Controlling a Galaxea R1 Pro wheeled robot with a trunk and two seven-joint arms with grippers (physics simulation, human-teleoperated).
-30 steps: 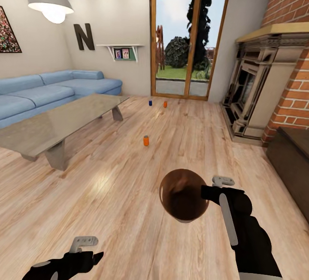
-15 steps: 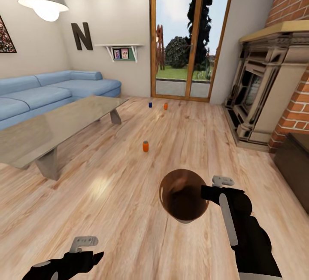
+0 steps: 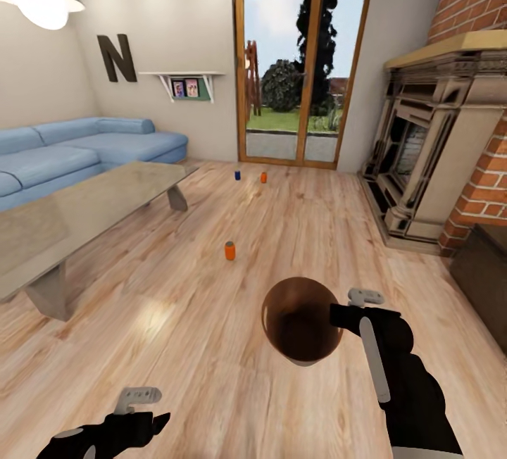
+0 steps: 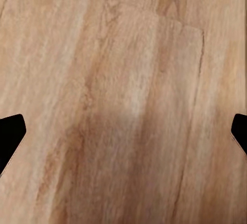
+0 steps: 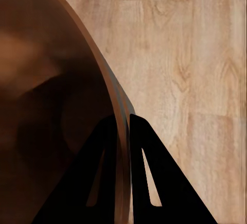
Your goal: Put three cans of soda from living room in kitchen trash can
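Soda cans point(image 3: 229, 250) on floor ahead; right gripper point(image 5: 122, 123) jaws pinching trash can point(image 3: 301, 318) rim for carrying; left gripper point(image 4: 123, 131) jaws wide, empty.

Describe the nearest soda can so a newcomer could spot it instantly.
Start at the grey table on the wood floor. Well to the right of its long side, toward mid-room, stands a lone orange can. The blue can and another orange can sit paired by the glass doors.
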